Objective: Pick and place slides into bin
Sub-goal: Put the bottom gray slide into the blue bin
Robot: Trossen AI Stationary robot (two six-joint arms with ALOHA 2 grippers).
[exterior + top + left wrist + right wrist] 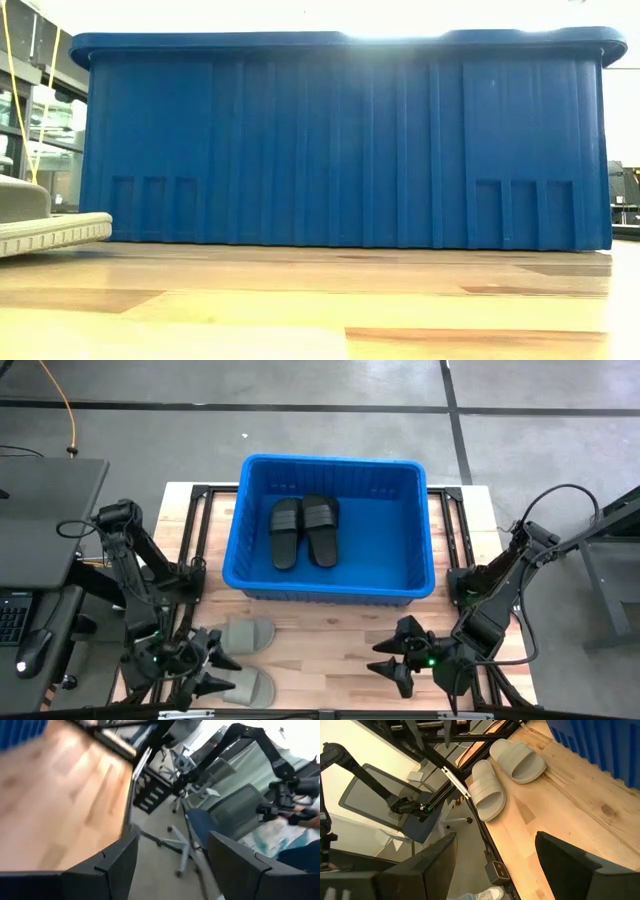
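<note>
Two black slides [305,530] in bin [415,510], frame centre. Two grey slides [240,634] lower left on table [320,635], near left gripper [205,665]. Likely light, bendy foam; pinch strap. Left gripper half open, right gripper [395,655] a little wider; both empty.

Overhead lighting is even and bright, shadows soft. At bench level, strong backlight whitens the room above the bin [340,140] and glares off the bench [320,300], whose near edge is unfocused. The left wrist view is motion-blurred; its windows are overexposed.
</note>
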